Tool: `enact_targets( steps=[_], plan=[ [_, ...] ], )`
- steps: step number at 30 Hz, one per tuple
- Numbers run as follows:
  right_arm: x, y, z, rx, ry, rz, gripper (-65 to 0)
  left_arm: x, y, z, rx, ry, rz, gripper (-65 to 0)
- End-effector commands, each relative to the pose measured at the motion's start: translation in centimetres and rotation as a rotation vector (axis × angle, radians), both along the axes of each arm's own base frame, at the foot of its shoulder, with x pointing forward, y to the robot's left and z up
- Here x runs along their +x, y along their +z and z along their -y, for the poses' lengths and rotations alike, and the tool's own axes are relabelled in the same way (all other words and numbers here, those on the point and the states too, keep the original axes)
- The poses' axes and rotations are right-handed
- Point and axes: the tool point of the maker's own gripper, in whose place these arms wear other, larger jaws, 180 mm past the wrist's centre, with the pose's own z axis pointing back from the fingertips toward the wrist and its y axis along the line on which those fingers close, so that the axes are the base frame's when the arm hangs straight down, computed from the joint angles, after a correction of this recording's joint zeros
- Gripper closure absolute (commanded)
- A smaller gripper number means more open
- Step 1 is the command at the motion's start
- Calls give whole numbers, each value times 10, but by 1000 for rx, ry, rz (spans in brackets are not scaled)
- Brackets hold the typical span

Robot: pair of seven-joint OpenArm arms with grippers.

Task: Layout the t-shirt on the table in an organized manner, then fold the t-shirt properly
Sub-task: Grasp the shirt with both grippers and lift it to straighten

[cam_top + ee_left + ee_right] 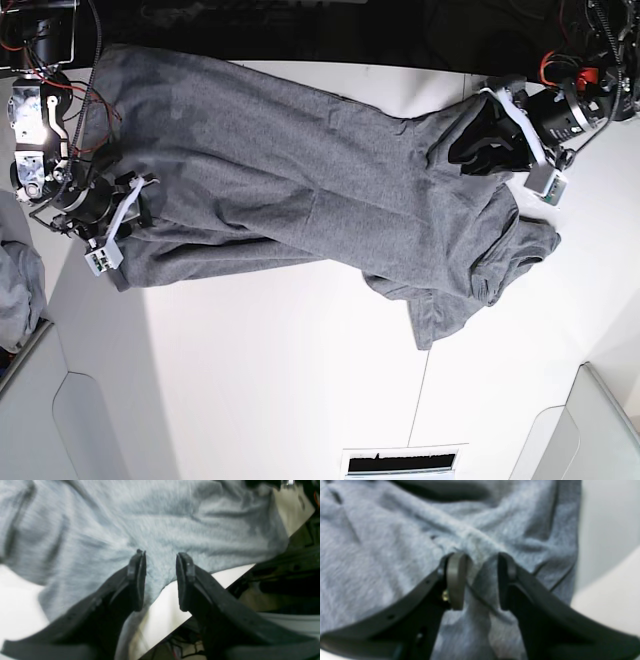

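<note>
Currently the t-shirt lies stretched across the far part of the white worktop, one end at the far left edge in the base view, the other bunched into folds toward the right, with a flap hanging nearer the middle. Fabric is wrinkled, not flat.

Left gripper: the fingers stand partly apart, and the grey cloth lies below and beyond them. The gap is empty, so the pads press no cloth. The worktop edge shows just beside this gripper.

Right gripper: fingers likewise partly apart, with a pinched fold of the shirt sitting in the gap; view is blurred, so a firm hold cannot be confirmed.

A lighter grey garment lies off the worktop at the base view's left edge.
</note>
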Motion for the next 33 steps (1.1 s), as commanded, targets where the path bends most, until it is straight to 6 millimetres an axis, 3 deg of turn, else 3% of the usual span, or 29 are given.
enact_targets(
  steps=[1, 4, 6, 10, 13, 18, 21, 24, 27, 33],
  plan=[
    [20, 18, 4, 10, -9, 67, -183, 7, 1, 4, -14, 13, 20, -168],
    [29, 18, 8, 13, -23, 64, -88, 11, -36, 11, 51, 40, -55, -53],
    [31, 16, 10, 13, -29, 54, -36, 13, -61, 4, 115, 74, -114, -8],
    [29, 3, 20, -24, -34, 13, 0, 4, -103, -25, 225, 101, -235, -4],
    [24, -6, 25, -25, -47, -14, 0, 0, -118, -55, 278, 128, -293, -4],
    [21, -11, 37, -73, -54, -28, 0, 5, -121, -106, 375, 168, -335, -4],
    [20, -7, 47, -68, -85, -21, 0, 21, -114, -140, 442, 241, -339, -4],
    [11, -7, 44, -20, -93, -59, 0, 39, -104, -162, 468, 275, -321, -4],
    [-8, -9, 30, 43, -83, -116, 0, 56, -95, -171, 473, 285, -296, -4],
    [-55, -3, -9, 128, -8, -116, 0, 80, -80, -169, 466, 278, -255, -4]
  ],
)
